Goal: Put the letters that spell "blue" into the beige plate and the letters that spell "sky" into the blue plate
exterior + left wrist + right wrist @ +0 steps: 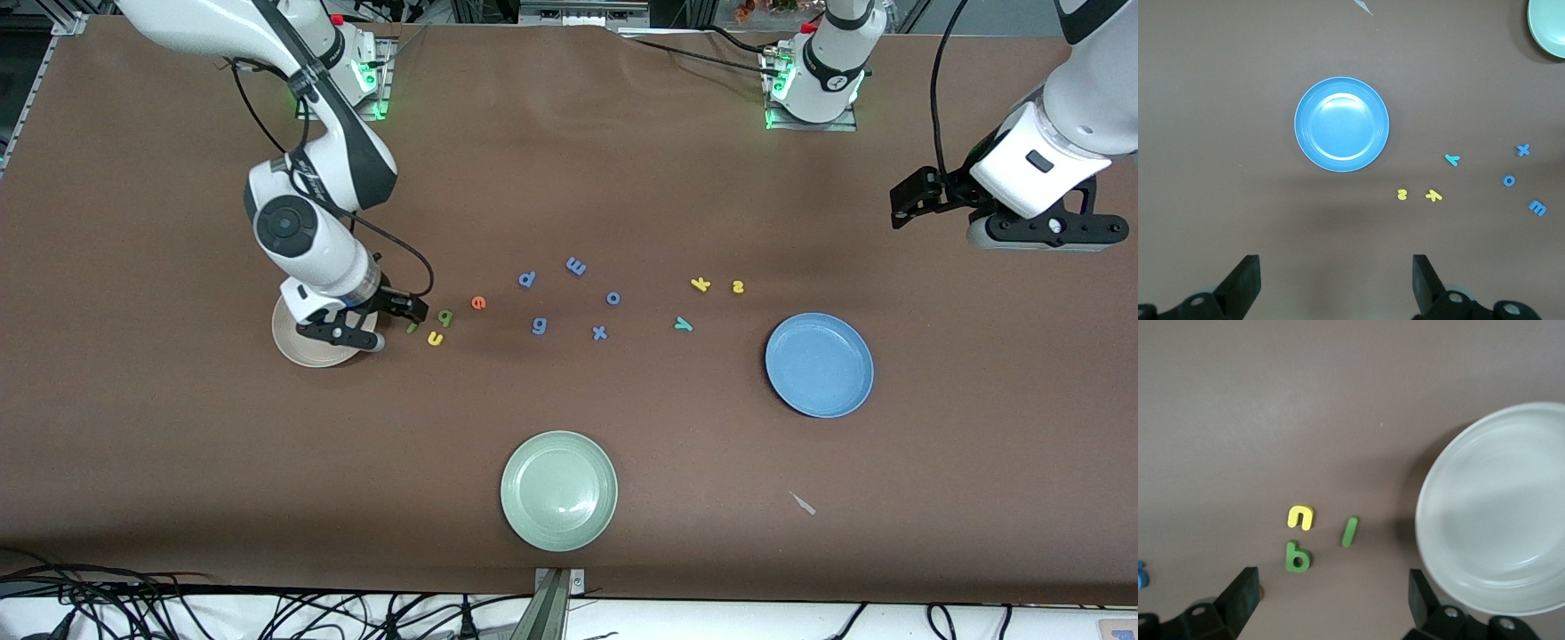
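Yellow u, green l and green b lie flat beside the beige plate; l's bar tilts slightly. Right gripper low over them, jaws wide. Orange e farther. Teal y, yellow k, yellow s near the blue plate. Left gripper waits above, jaws wide.

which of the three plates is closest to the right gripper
The beige plate: the open right gripper hangs at its rim, while the blue plate and green plate lie well away.

A plain brown bench is seen; a beige plate, blue plate and pale green plate are shown, with green b, green l, yellow u and orange e
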